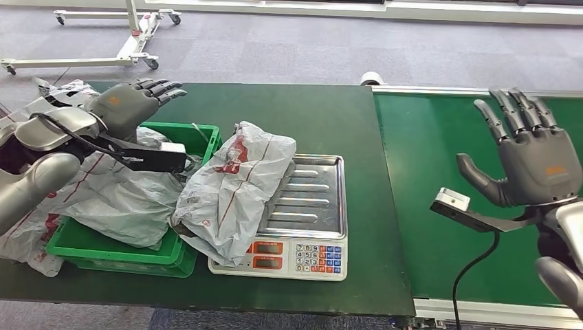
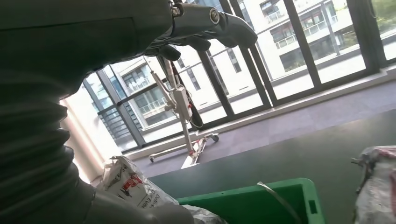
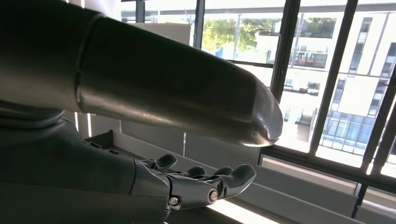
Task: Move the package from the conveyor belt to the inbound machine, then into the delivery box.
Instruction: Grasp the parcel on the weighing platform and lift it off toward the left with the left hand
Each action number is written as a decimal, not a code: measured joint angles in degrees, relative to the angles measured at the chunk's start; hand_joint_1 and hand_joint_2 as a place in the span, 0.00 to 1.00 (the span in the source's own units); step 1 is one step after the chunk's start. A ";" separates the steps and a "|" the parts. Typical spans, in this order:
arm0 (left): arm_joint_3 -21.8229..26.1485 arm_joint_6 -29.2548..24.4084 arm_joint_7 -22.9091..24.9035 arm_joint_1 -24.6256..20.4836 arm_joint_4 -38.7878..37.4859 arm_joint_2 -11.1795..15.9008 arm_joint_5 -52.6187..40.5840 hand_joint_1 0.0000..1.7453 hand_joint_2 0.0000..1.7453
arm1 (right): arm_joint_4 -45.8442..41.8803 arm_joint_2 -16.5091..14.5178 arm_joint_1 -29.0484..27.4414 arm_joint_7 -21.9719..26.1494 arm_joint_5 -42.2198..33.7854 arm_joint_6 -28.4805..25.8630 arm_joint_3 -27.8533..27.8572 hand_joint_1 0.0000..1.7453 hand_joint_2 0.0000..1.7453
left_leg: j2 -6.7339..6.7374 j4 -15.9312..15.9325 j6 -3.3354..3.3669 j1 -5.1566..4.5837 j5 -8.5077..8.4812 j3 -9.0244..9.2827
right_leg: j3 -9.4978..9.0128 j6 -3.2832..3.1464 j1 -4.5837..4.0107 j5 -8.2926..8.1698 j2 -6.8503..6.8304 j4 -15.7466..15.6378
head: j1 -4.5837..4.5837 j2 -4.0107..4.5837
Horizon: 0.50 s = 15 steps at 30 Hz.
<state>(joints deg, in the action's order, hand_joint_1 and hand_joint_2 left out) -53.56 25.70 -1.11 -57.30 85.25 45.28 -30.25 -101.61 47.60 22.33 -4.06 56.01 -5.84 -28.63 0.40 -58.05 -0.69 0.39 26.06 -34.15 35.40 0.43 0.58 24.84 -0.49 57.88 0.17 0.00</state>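
A grey plastic package (image 1: 234,189) with red print lies on the inbound machine (image 1: 302,227), a steel-topped scale with red readouts and a keypad on its near edge. The package covers the left part of the steel tray and hangs over the scale's left side, touching the green delivery box (image 1: 110,249) just beside it. More grey bags (image 1: 117,192) fill that box and spill over its left side. Scale and box stand on the dark green desk (image 1: 330,117). To the right runs the brighter green conveyor belt (image 1: 426,158).

The left hand (image 1: 130,103) hovers above the far part of the box, fingers (image 1: 165,88) stretched out and holding nothing. The right hand (image 1: 533,161) is raised over the belt, fingers (image 1: 515,110) spread apart, holding nothing.
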 joint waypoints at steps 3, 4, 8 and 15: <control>-0.85 0.27 0.16 0.00 1.76 0.34 2.01 0.00 1.00 | -0.11 0.00 -1.68 -0.10 0.65 -0.22 0.70 0.00 0.00 | -0.01 0.00 0.00 0.00 0.00 0.00 | -0.01 0.00 0.00 0.00 -0.02 0.00 | 0.01 0.00; -1.13 0.31 0.18 0.00 2.21 0.38 2.31 0.00 1.00 | -0.22 -0.01 -2.33 -0.15 0.82 -0.38 0.95 0.00 0.00 | -0.02 0.00 0.00 0.00 0.00 0.00 | -0.01 0.00 0.00 0.00 -0.03 0.00 | 0.00 0.00; -2.35 0.26 0.37 0.10 3.13 0.29 2.35 0.00 1.00 | -0.77 -0.15 -5.10 -0.31 1.47 -1.08 2.11 0.00 0.00 | -0.06 0.00 0.00 0.00 0.00 -0.01 | 0.00 0.00 0.00 0.00 -0.03 0.00 | 0.01 0.00; -4.42 -1.38 -0.92 2.39 2.07 -1.36 1.16 0.00 1.00 | -0.98 -1.23 -8.52 0.52 2.65 -1.99 4.42 0.00 0.00 | -0.06 0.00 0.01 -0.01 0.01 0.00 | 0.00 0.01 0.02 0.01 -0.04 -0.01 | 0.00 0.00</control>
<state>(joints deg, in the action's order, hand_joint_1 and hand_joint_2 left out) -57.97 24.32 -2.04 -54.91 87.32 43.92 -29.09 -102.59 46.38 13.82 -3.54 58.66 -7.83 -24.21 0.34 -58.05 -0.68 0.38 26.08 -34.15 35.40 0.44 0.60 24.85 -0.53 57.87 0.17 0.00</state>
